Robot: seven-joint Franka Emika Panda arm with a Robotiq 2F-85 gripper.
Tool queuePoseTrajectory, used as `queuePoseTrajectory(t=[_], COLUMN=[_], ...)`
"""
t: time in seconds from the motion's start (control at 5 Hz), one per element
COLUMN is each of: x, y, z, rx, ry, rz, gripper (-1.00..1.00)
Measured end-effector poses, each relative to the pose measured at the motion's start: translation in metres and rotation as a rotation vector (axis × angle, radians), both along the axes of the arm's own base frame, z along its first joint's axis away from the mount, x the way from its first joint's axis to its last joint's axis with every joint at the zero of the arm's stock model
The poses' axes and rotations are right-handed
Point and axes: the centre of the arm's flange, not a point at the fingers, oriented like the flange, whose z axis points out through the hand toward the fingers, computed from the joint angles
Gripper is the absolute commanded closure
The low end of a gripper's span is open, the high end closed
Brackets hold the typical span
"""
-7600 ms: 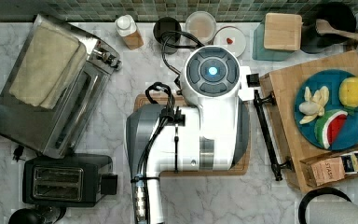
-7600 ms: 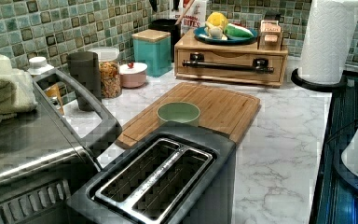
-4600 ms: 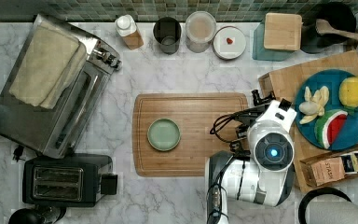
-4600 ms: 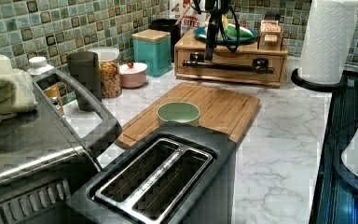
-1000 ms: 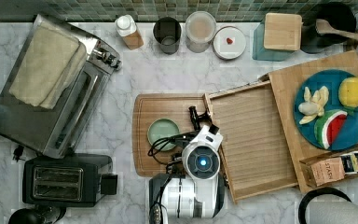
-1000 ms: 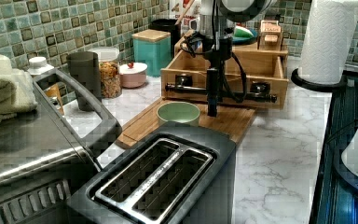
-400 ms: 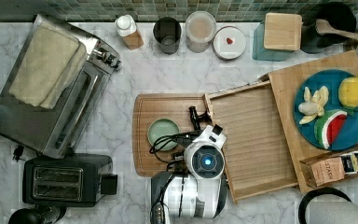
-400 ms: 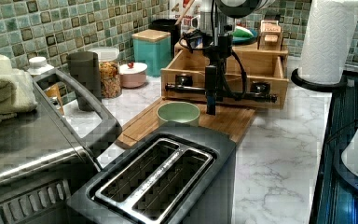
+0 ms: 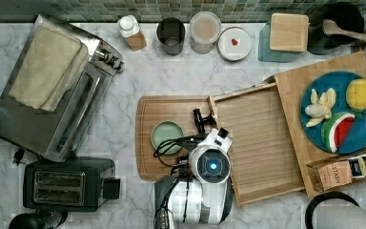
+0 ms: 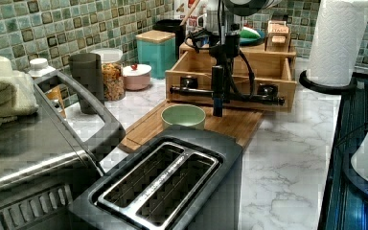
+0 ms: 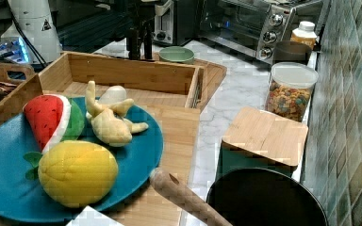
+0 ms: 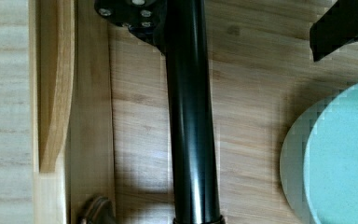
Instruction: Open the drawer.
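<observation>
The drawer (image 9: 262, 143) is now pulled far out – task looks done; gripper (image 10: 218, 98) hangs at the bar handle (image 10: 191, 90), fingers wide open.

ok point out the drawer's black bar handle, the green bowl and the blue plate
long black bar handle (image 10: 249, 97), left view, on the bar right of the arm
small green bowl (image 9: 167, 137), top view, its inside
round blue plate (image 9: 362, 138), top view, bare lower right part
</observation>
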Motion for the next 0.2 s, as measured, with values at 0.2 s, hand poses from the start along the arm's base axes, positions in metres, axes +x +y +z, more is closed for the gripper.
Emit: queuePoseTrajectory(t=[0.2], x=[0.0], y=[0.0008], z=[0.0], rx=[0.0], ry=[0.0], rz=[0.002], gripper=[-1.0])
